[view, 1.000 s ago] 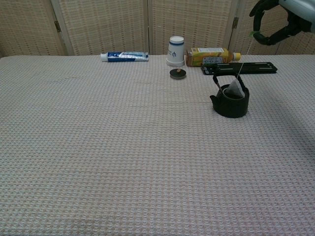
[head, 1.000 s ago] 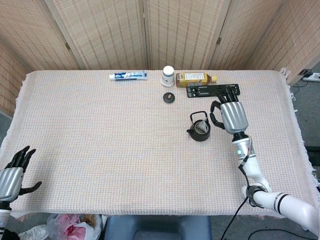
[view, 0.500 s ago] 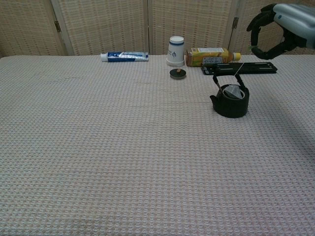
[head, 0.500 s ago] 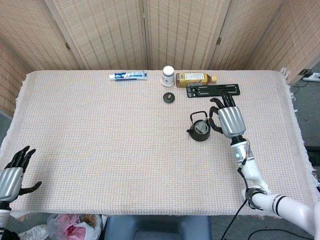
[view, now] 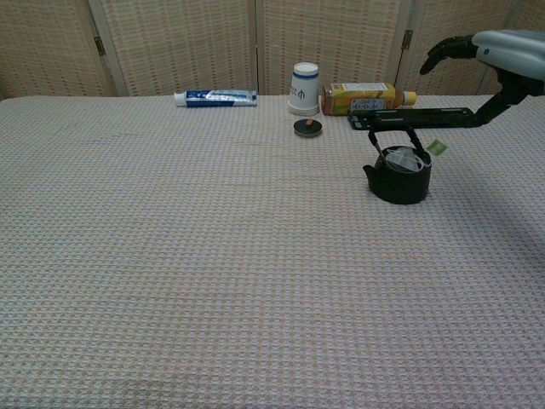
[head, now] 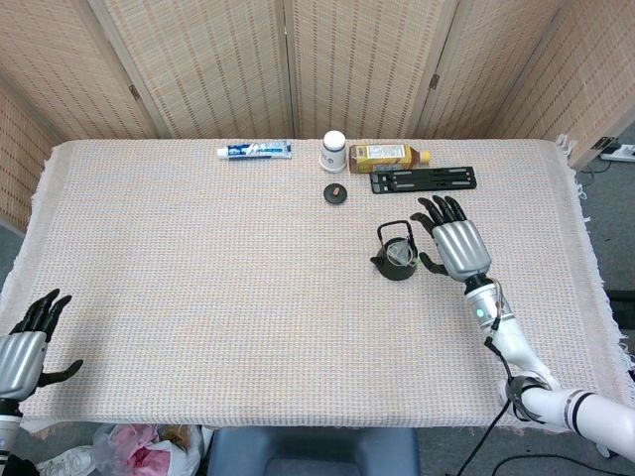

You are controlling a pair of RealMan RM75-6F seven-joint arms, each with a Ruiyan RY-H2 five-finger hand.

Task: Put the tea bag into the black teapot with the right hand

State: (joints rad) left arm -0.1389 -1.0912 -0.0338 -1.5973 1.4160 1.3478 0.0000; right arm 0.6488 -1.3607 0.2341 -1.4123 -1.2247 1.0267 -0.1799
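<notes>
The black teapot [head: 397,255] [view: 398,175] stands lidless right of the table's middle. The tea bag [view: 404,158] lies inside its mouth, and its green tag [view: 436,147] hangs over the right rim. My right hand [head: 455,243] [view: 494,53] hovers just right of the pot, fingers spread, holding nothing. At the near left edge of the table my left hand [head: 24,349] rests with its fingers apart and nothing in it; only the head view shows it.
The round black lid [head: 335,192] [view: 307,128] lies behind the pot. Along the far edge are a toothpaste tube [head: 255,151], an upturned white cup [head: 333,151], a lying yellow bottle [head: 388,155] and a flat black bar [head: 424,179].
My right hand let go of the tea bag's string and spread its fingers, drawing back toward me. The bag sank into the pot, and its tag dropped over the rim.
</notes>
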